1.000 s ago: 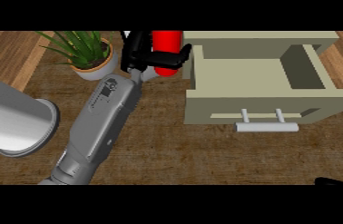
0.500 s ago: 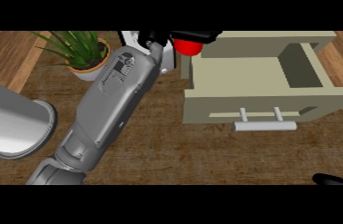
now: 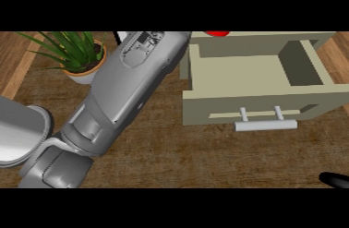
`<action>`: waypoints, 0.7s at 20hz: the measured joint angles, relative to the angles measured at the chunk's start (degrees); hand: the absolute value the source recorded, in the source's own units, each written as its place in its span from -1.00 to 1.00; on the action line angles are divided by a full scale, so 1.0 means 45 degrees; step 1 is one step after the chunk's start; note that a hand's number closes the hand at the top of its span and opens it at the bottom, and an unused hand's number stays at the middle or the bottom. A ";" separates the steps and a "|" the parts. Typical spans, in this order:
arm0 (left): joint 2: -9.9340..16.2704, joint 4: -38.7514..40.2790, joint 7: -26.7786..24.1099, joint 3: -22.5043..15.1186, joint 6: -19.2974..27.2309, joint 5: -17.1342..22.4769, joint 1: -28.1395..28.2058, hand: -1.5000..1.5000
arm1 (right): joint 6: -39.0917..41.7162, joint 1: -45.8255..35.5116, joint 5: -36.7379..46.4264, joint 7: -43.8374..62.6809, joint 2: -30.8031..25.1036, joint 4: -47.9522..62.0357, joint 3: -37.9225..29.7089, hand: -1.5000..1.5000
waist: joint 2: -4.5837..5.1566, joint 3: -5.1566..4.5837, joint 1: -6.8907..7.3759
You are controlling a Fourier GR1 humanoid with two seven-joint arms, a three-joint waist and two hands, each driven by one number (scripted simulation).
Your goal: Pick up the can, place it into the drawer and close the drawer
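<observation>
You see only a red sliver of the can (image 3: 218, 33) at the top edge, above the drawer's (image 3: 252, 70) back wall; the rest is cut off, so you cannot tell whether it is held or where it sits relative to the drawer. The left forearm (image 3: 129, 88) runs out past the top edge, and its robot hand is out of view. Of the right robot hand (image 3: 335, 179) only a black tip shows at the lower right corner; its fingers cannot be read. A grey rounded object (image 3: 17, 135) is cropped by the left edge. The potted plant's (image 3: 80, 56) leaves are clipped at the top.
</observation>
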 measured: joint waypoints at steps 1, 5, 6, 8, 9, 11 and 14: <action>-0.0005 0.0301 0.0061 -0.0024 0.0020 0.0094 -0.0338 1.00 | -0.0069 -0.0094 0.0107 0.0052 0.0014 -0.0013 0.0082 -1.00 | 0.0004 -0.0001 -0.0003; -0.0005 0.1435 -0.0277 -0.0571 0.0338 0.0750 -0.0979 1.00 | -0.0100 -0.0169 0.0237 0.0131 0.0094 -0.0038 0.0336 -1.00 | 0.0040 0.0005 -0.0179; -0.0005 0.1715 -0.0333 -0.0648 0.0385 0.0874 -0.1206 1.00 | -0.0124 -0.0319 0.0208 0.0212 0.0025 0.0032 0.0306 -1.00 | 0.0059 0.0007 -0.0224; -0.0003 0.2162 -0.0424 -0.0886 0.0598 0.1173 -0.1560 1.00 | -0.0038 -0.0442 0.0081 0.0236 -0.0112 0.0129 0.0239 -1.00 | 0.0085 0.0012 -0.0359; -0.0006 0.2322 -0.0561 -0.1041 0.0649 0.1305 -0.1614 1.00 | -0.0068 -0.0547 0.0087 0.0330 -0.0161 0.0118 0.0241 -1.00 | 0.0089 0.0014 -0.0382; -0.0005 0.2717 -0.0824 -0.1261 0.0875 0.1490 -0.1793 1.00 | -0.0090 -0.0690 0.0104 0.0428 -0.0197 0.0168 0.0310 -1.00 | 0.0119 0.0015 -0.0465; -0.0005 0.3087 -0.0909 -0.1637 0.1378 0.1809 -0.2025 -1.00 | -0.0029 -0.0864 0.0075 0.0352 -0.0308 0.0388 0.0286 -1.00 | 0.0124 0.0021 -0.0522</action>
